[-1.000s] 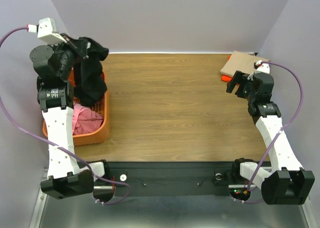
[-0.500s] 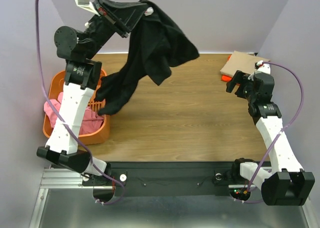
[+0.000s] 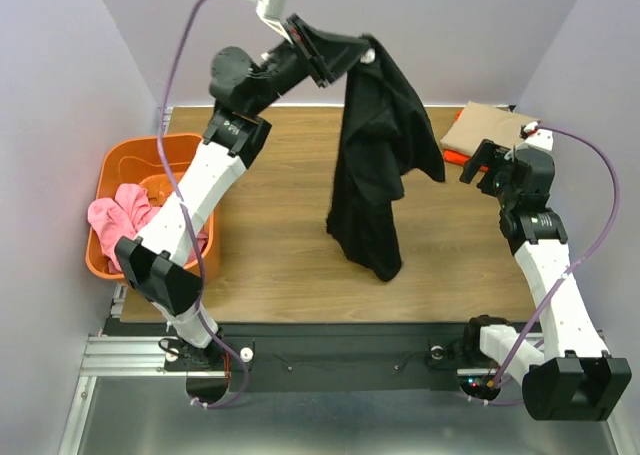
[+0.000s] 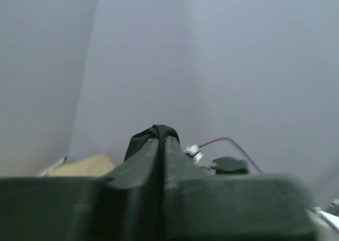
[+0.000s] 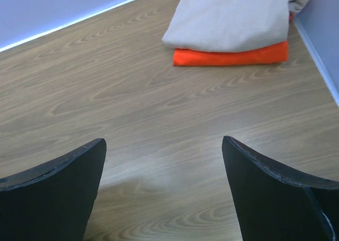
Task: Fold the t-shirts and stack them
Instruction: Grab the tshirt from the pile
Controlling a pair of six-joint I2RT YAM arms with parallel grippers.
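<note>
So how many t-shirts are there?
3: black t-shirt hanging from the left hand; tan t-shirt folded on orange t-shirt, far right. Pink cloth in basket may hide more.

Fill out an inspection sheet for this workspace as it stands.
Surface: wooden table, no spills seen.
Job's things: black t-shirt hangs from the left gripper; folded tan t-shirt lies on the folded orange t-shirt, far right corner.
Clutter: orange basket holding pink cloth, left edge.
Grippers: left gripper opening on the black t-shirt, raised; right gripper open, empty.
Cables: purple cables, one per arm, apart from the cloth.
Surroundings: lavender walls.
</note>
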